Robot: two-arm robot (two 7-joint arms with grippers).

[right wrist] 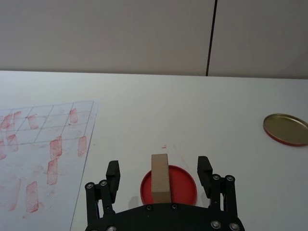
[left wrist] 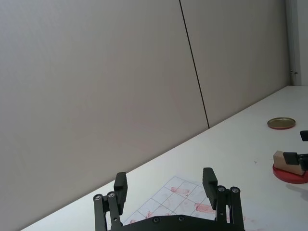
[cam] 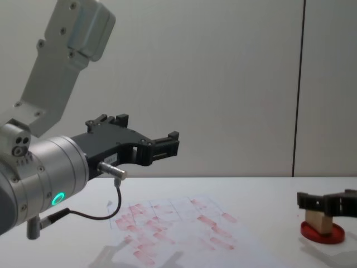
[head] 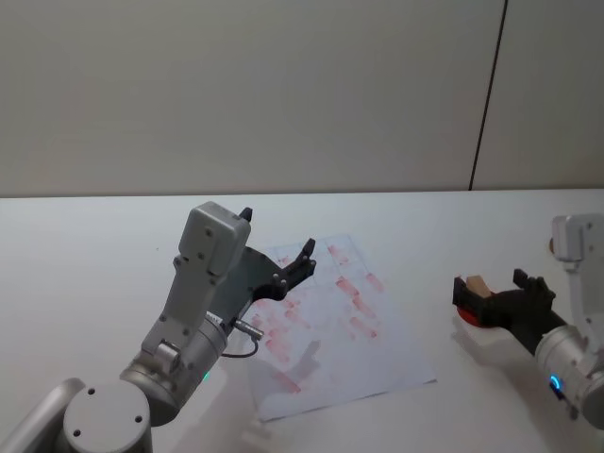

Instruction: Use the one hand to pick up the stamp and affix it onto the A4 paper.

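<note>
My right hand (right wrist: 159, 166) straddles the stamp (right wrist: 160, 179), fingers (right wrist: 204, 166) wide (long axis along my reach); paper (right wrist: 43, 144) lies left, under the idle, spread left hand (left wrist: 165, 179).

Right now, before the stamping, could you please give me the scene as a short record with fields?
stamp: upright on the red ink pad, not gripped
right gripper: open, one finger on each side of the stamp, not touching
left gripper: open, raised above the A4 paper, idle
A4 paper: flat on the table, many red marks
gold lid: on the table, apart from the pad
</note>
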